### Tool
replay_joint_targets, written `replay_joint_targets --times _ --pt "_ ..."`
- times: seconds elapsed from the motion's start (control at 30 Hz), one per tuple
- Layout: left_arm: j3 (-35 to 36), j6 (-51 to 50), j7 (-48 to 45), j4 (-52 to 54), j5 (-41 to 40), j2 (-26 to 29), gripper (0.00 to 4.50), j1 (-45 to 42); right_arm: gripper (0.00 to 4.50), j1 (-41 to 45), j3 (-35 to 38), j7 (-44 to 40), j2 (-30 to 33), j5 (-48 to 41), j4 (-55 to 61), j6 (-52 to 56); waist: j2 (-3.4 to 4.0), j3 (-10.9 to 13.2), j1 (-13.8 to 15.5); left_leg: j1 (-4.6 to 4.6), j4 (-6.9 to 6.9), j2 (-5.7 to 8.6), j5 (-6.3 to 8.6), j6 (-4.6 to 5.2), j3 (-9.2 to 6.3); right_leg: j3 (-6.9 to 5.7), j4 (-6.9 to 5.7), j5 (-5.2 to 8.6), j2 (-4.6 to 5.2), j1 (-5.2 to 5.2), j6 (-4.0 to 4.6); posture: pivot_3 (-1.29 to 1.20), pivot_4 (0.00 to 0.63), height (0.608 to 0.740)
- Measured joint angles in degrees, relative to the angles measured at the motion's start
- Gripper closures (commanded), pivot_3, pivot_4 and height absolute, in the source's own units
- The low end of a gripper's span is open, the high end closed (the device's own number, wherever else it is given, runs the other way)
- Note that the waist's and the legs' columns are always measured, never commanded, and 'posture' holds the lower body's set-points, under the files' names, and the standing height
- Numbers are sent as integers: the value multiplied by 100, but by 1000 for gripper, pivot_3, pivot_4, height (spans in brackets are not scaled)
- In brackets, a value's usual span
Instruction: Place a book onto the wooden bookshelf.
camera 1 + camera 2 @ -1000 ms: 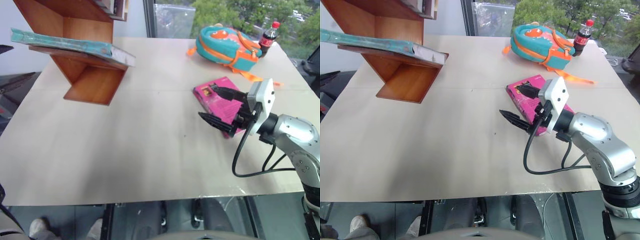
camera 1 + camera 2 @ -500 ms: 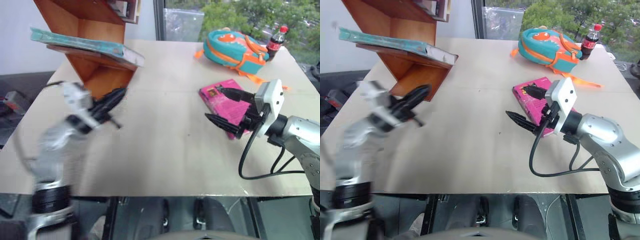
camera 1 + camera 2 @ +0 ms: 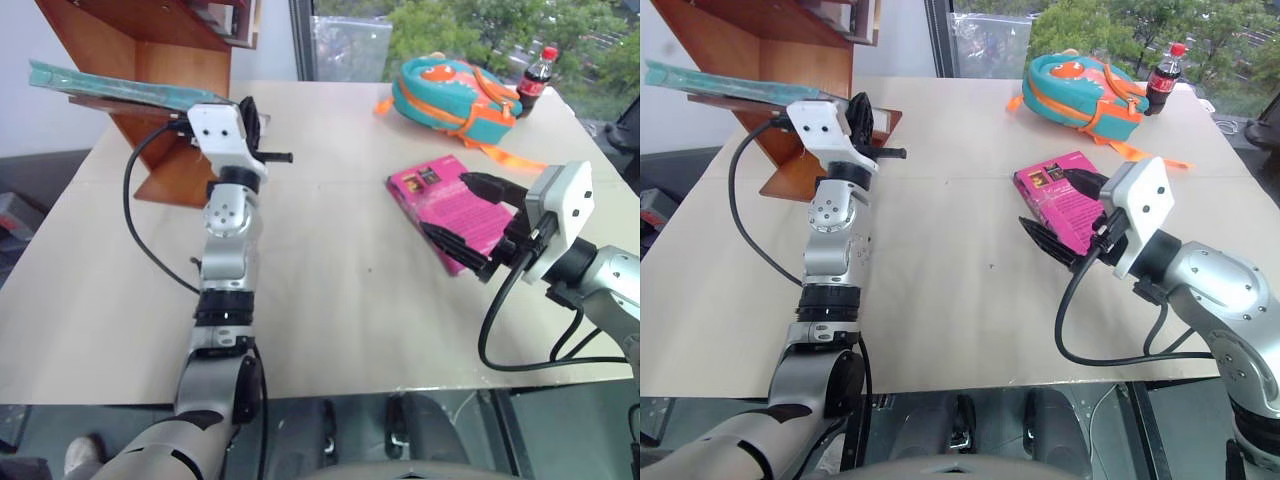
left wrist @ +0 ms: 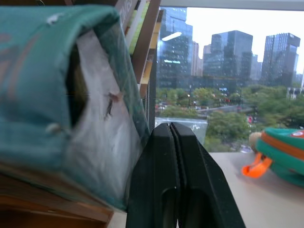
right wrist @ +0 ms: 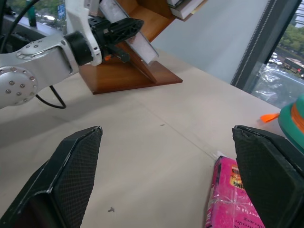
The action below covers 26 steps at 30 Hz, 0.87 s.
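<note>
The teal-green book (image 3: 120, 88) lies flat on a ledge of the wooden bookshelf (image 3: 165, 35) at the table's far left corner. Its white page edge (image 4: 102, 142) faces toward the middle of the table. My left gripper (image 3: 250, 113) is raised to that end of the book, shut with nothing between its fingers (image 4: 164, 156). It sits just beside the page edge; I cannot tell whether it touches. My right gripper (image 3: 458, 215) hovers open over the near end of a pink book (image 3: 447, 198) on the right of the table, holding nothing.
A teal and orange backpack (image 3: 455, 90) and a cola bottle (image 3: 536, 73) sit at the far right of the pale table (image 3: 330, 300). More books (image 3: 235, 15) stand on the shelf's upper ledge. A window runs behind the table.
My left arm has swung in from the left and risen to the book's end at the shelf, its gripper now shut. The right gripper stays open over the pink book. The camera shifted.
</note>
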<state>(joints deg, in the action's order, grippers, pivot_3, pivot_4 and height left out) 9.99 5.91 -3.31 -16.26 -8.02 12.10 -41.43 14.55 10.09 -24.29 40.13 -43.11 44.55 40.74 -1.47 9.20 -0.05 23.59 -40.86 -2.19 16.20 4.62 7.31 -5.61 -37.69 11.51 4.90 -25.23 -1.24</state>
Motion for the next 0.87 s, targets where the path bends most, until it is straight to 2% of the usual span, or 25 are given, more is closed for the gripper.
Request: replay_joint_targets --times 0.13,0.23,0.3,0.33,0.37,0.43,0.5,0.63,0.77,0.87 --pt "-138 -199 -744 259 -418 -27 4446 339 0 -13 -20 94 -28 31 5 -1 0 0 12 2 0 -1 0 0 -6 -7 2 1 0 0 0 0 150 740" --pt "-608 -719 -1758 930 -922 63 3674 1003 0 -240 -33 189 -69 205 -16 -21 1 -3 72 1 1 -1 1 -1 -7 -6 5 3 0 2 0 0 150 740" --pt "-778 -1206 -2422 1551 -1379 381 2869 1684 0 -734 -29 220 -66 506 -124 -148 2 -9 61 1 16 -2 1 -1 -4 -3 15 3 0 -2 0 0 150 740" --pt "-810 -1524 -2783 1847 -1622 639 2298 2196 0 -1197 -14 190 -18 708 -241 -228 4 -11 52 -7 27 1 2 -2 -1 2 14 5 1 -1 -1 0 150 740" --pt "-783 -1782 -3006 1984 -1813 864 1927 2562 0 -1604 -2 119 35 879 -385 -254 8 -7 53 -3 38 1 1 -3 1 5 15 6 3 -9 -2 0 150 740" --pt "-554 -2196 -3254 2161 -2160 1171 878 2967 0 -2226 90 -80 148 1147 -571 -373 13 -3 78 14 38 1 -3 -7 6 7 5 7 3 -33 -2 0 150 740" --pt "-165 -2491 -3473 2632 -2526 1589 30 3344 0 -2869 461 -372 295 1362 -604 -628 16 -4 87 9 39 0 -4 -10 0 8 6 21 4 -27 -23 0 150 740" --pt "629 -2819 -3859 3314 -2749 2532 30 4535 0 -3952 1447 -975 365 1741 -990 -1247 35 -15 74 -9 39 0 -1 -9 13 18 13 35 6 -19 -3 0 150 740" --pt "935 -2925 -4179 3358 -2761 2881 30 5047 0 -4242 1811 -1336 364 1870 -1128 -1635 37 -14 86 -15 39 -5 26 -13 6 17 8 32 25 -21 4 0 150 740" --pt "1281 -2928 -4422 3297 -2787 3090 30 5104 0 -4309 1980 -1498 337 1925 -1303 -1770 47 -17 95 -8 39 -9 25 -18 -6 20 9 31 30 -26 6 0 150 740"
